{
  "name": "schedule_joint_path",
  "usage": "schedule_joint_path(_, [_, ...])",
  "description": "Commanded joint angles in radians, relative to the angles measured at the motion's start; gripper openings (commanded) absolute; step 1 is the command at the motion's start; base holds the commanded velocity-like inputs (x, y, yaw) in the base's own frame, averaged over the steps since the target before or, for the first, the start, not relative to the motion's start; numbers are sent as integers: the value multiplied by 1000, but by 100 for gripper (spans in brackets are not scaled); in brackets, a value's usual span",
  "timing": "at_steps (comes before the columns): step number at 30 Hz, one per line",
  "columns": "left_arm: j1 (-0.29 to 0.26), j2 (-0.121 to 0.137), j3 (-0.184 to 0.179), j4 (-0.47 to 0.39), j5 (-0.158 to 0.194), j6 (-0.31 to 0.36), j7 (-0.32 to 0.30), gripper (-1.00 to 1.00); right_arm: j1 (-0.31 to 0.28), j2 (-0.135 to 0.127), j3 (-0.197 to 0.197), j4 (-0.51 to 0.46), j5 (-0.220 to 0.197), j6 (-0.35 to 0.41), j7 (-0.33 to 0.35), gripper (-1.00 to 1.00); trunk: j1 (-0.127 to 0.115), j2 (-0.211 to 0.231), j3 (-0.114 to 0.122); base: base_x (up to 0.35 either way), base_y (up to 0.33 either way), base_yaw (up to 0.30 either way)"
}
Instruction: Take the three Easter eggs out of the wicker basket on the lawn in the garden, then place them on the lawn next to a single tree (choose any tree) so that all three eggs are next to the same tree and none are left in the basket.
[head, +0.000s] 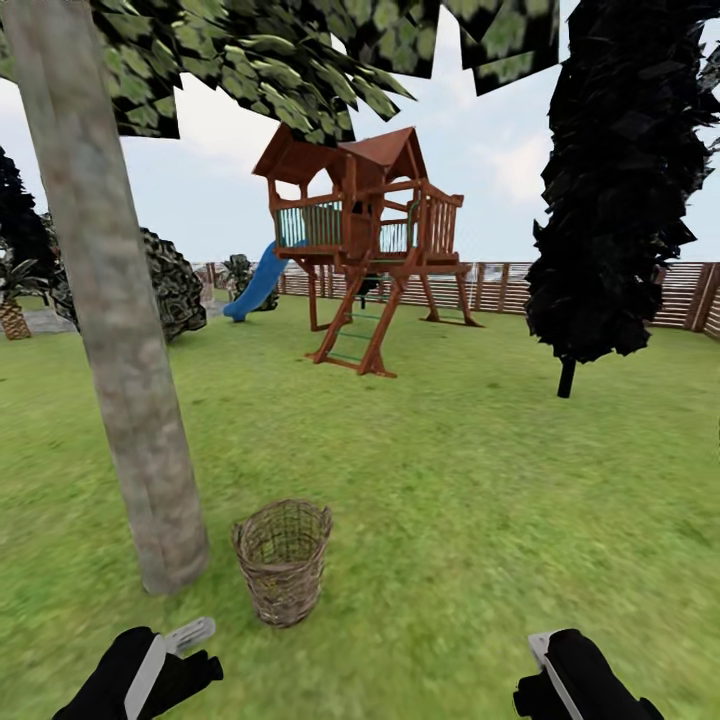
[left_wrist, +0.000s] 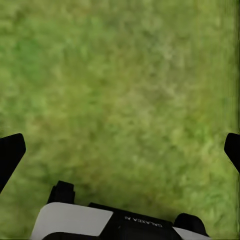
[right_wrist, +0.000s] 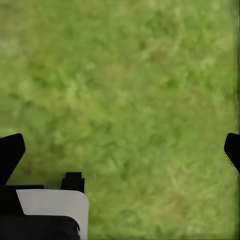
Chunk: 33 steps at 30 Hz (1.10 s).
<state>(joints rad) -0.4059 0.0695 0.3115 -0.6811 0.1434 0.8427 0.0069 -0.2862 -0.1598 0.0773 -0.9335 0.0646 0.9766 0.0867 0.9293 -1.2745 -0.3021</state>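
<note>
The wicker basket (head: 283, 560) stands upright on the lawn (head: 450, 480), just right of the thick grey-brown trunk of a tree (head: 120, 350). No Easter eggs are in sight; the basket's open top shows none inside. My left gripper (head: 150, 670) hangs low in front of the trunk and basket, short of both. My right gripper (head: 565, 675) is off to the right over bare grass. In the wrist views, the left gripper (left_wrist: 120, 150) and the right gripper (right_wrist: 120, 150) are open, their fingers spread wide over grass with nothing between them.
A wooden play tower (head: 365, 230) with a blue slide (head: 255, 285) stands mid-lawn behind the basket. A black-leaved tree (head: 620, 200) rises at the right. A slatted fence (head: 690, 290) closes the back. Dark bushes (head: 175, 285) sit far left.
</note>
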Motion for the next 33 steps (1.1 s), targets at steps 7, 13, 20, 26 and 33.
schedule_joint_path(7, [-1,2,3,-3,7,7,-3,100,-1,-2,2,-1,9,4,8,100,-27,48,21,0,-320,0])
schedule_joint_path(13, [-1,26,9,-17,8,8,-9,100,-1,-4,2,-2,9,2,8,100,-50,90,40,0,-311,0])
schedule_joint_path(20, [-1,27,4,-16,8,9,-8,100,-1,-5,2,-1,11,1,8,100,-77,139,61,0,-309,0])
schedule_joint_path(26, [-1,27,7,-8,8,9,-8,100,-1,-3,2,-1,12,-1,8,100,-100,181,80,0,-206,0])
schedule_joint_path(33, [-1,25,10,-10,11,8,-7,100,-1,-4,2,-1,14,-2,7,100,-127,230,102,118,-18,0])
